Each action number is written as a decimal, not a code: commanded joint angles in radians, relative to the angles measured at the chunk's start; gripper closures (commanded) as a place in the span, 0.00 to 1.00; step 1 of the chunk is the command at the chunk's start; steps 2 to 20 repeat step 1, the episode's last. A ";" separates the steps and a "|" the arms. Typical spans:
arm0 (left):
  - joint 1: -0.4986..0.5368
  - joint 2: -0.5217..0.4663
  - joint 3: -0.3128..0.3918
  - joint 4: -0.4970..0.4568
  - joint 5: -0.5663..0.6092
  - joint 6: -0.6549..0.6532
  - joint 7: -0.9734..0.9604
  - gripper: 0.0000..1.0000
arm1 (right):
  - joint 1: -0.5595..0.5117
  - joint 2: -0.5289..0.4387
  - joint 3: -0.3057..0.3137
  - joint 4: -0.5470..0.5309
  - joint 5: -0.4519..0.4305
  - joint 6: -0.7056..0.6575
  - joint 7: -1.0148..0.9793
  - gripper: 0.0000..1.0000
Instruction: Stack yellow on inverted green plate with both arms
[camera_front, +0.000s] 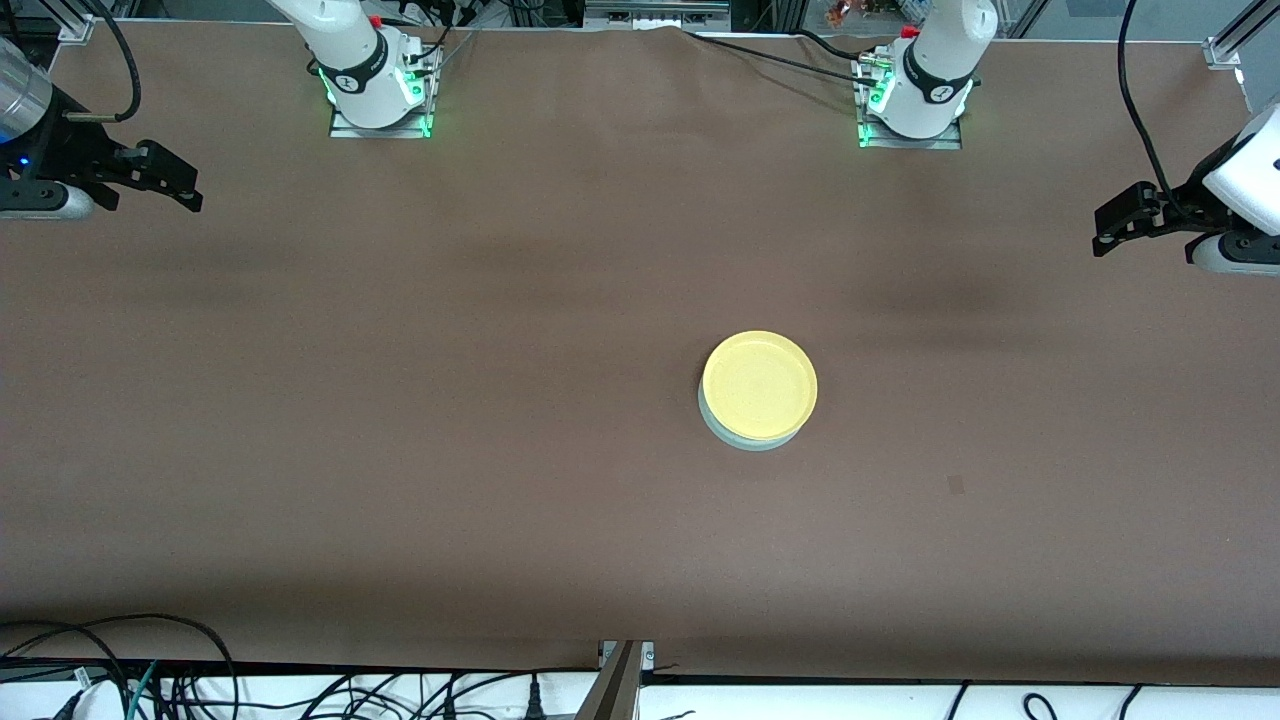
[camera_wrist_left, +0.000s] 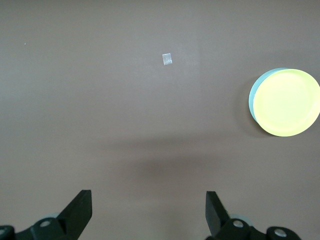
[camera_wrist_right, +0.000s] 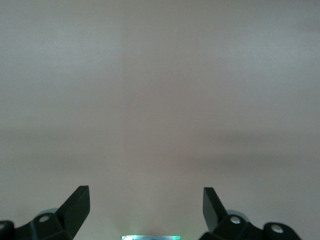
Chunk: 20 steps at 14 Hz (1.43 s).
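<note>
The yellow plate (camera_front: 760, 385) lies on top of the pale green plate (camera_front: 722, 428), only a thin green rim showing under it, near the middle of the table. Both also show in the left wrist view, the yellow plate (camera_wrist_left: 287, 102) with the green rim (camera_wrist_left: 254, 94) beside it. My left gripper (camera_front: 1115, 228) is open and empty, up over the table's left-arm end; it shows in its wrist view (camera_wrist_left: 149, 212) over bare cloth. My right gripper (camera_front: 180, 190) is open and empty, up over the right-arm end; its wrist view (camera_wrist_right: 146, 210) shows cloth and a bit of metal base at the bottom edge.
A brown cloth (camera_front: 400, 400) covers the table. A small pale tag (camera_wrist_left: 167, 59) lies on it, seen as a faint mark (camera_front: 955, 485) nearer the front camera than the plates. The arm bases (camera_front: 378, 95) stand along the table's robot side. Cables (camera_front: 150, 660) run along the front edge.
</note>
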 joint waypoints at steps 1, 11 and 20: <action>0.008 -0.005 -0.007 0.012 -0.003 -0.018 -0.004 0.00 | -0.020 -0.010 0.020 0.000 -0.017 -0.011 -0.014 0.00; 0.008 -0.005 -0.007 0.012 -0.003 -0.018 -0.004 0.00 | -0.020 -0.010 0.020 0.000 -0.017 -0.011 -0.014 0.00; 0.008 -0.005 -0.007 0.012 -0.003 -0.018 -0.004 0.00 | -0.020 -0.010 0.020 0.000 -0.017 -0.011 -0.014 0.00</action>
